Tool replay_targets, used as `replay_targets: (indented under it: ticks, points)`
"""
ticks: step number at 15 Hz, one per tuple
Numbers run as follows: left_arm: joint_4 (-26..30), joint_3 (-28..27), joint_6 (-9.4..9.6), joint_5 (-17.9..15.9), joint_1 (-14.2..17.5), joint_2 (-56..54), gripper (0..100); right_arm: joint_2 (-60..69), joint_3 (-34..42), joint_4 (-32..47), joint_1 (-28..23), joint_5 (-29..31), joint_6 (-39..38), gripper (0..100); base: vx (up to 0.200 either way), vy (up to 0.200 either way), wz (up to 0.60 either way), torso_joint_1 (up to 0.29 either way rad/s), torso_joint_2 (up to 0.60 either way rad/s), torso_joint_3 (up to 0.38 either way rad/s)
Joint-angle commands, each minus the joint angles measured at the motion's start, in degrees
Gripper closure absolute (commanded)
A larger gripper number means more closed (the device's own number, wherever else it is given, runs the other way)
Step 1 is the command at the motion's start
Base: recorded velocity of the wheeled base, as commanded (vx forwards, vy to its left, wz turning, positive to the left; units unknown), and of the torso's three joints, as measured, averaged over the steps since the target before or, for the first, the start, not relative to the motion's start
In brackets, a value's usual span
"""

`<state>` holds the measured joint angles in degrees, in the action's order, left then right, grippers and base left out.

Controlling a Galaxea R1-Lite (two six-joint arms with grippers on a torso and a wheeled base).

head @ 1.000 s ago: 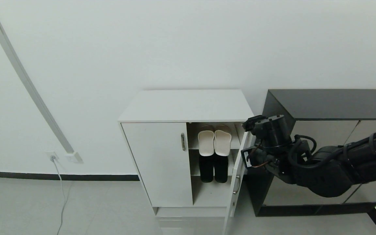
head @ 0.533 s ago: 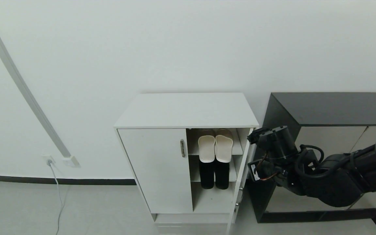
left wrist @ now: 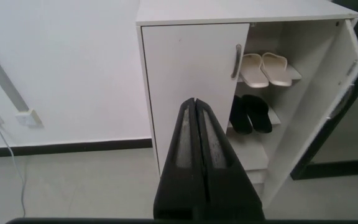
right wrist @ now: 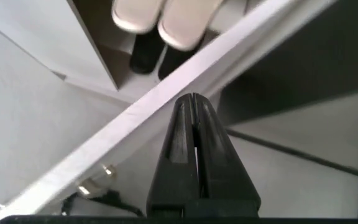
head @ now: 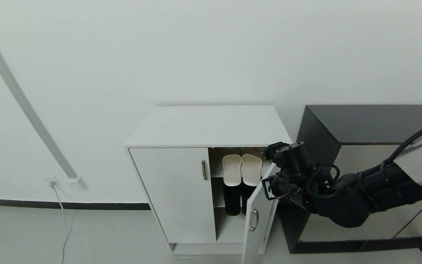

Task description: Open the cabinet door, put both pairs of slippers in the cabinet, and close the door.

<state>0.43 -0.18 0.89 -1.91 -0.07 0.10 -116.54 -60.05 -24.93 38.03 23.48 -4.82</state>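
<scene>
The white cabinet [head: 211, 126] has its left door shut and its right door [head: 258, 220] standing partly open, its handle [head: 255, 220] facing me. Inside, the white slippers [head: 241, 169] lie on the upper shelf and the black slippers [head: 232, 200] on the shelf below. My right gripper [head: 270, 150] is shut and rests against the outer face of the right door near its top edge; in the right wrist view its fingers [right wrist: 193, 102] touch the door's white edge [right wrist: 135, 115]. My left gripper [left wrist: 195, 106] is shut, empty, and held back in front of the left door [left wrist: 188, 74].
A black cabinet with mirrored fronts [head: 361, 121] stands right beside the white one, just behind my right arm. On the left wall are a slanted cable duct [head: 20, 99] and an outlet with a cord [head: 51, 182]. Bare floor lies to the left.
The right door has swung from nearly fully open to about half shut, with my right gripper moving left against it. The head view itself has also shifted slightly.
</scene>
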Motion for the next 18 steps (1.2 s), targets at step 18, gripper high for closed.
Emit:
replay_targets:
  ticks: [18]
  points:
    - [0.01, 0.01, -0.01, -0.02, -0.01, 0.08, 100, -18.28, -15.1, -14.45, -0.86, -1.77, -1.69, 100, 0.0, 0.0, 0.0, 0.0, 0.0, 0.0]
